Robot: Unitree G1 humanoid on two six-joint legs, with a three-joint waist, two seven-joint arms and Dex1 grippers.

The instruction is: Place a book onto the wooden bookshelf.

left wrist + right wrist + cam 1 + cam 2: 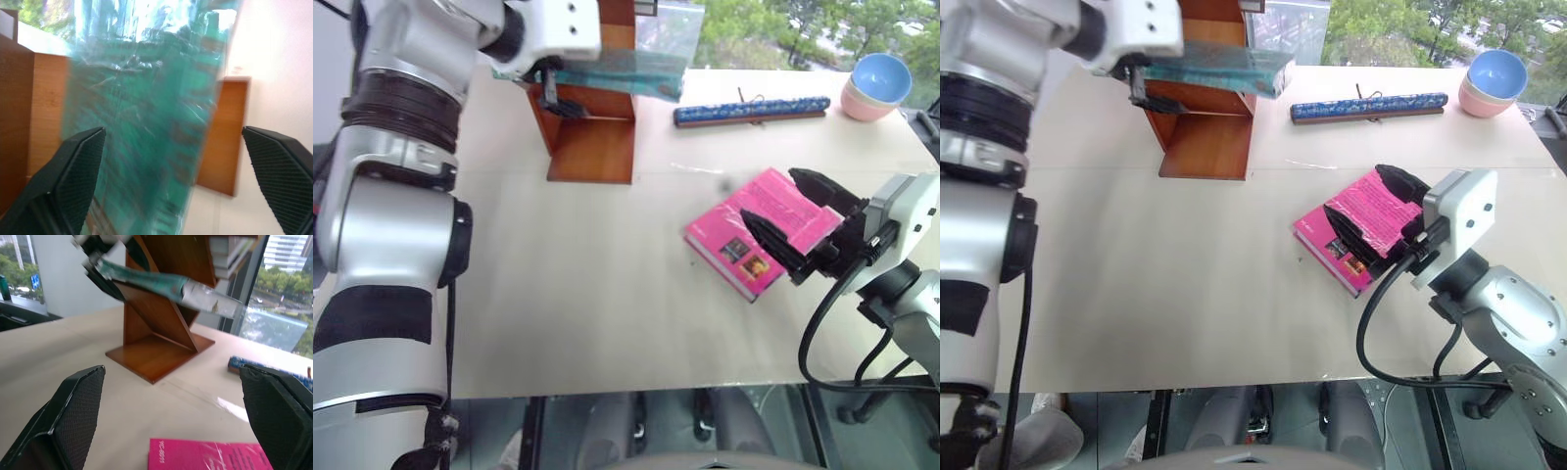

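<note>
The bench (607,323) is seen as a pale surface carrying everything else. The bookshelf (592,137) is set near the bench's far edge, toward its far left corner, with its reddish-brown base resting flat and its upright panel rising behind. The book (1219,67), teal and glossy, is laid across the bookshelf's shelf, one end jutting past the right side of the unit; in the right wrist view it is seen tilted, its far end lower. The left gripper (171,186) is placed at the book's left end, its fingers spread wide to either side of the cover, no grip being shown. A pink book (759,235) is lying flat toward the bench's right edge, about midway between near and far edges. The right gripper (793,230) is held over the pink book's right part, its fingers parted and nothing clamped between them. A long blue patterned roll (751,111) is laid along the far edge, and stacked bowls (878,86), blue over pink, are set at the far right corner.
</note>
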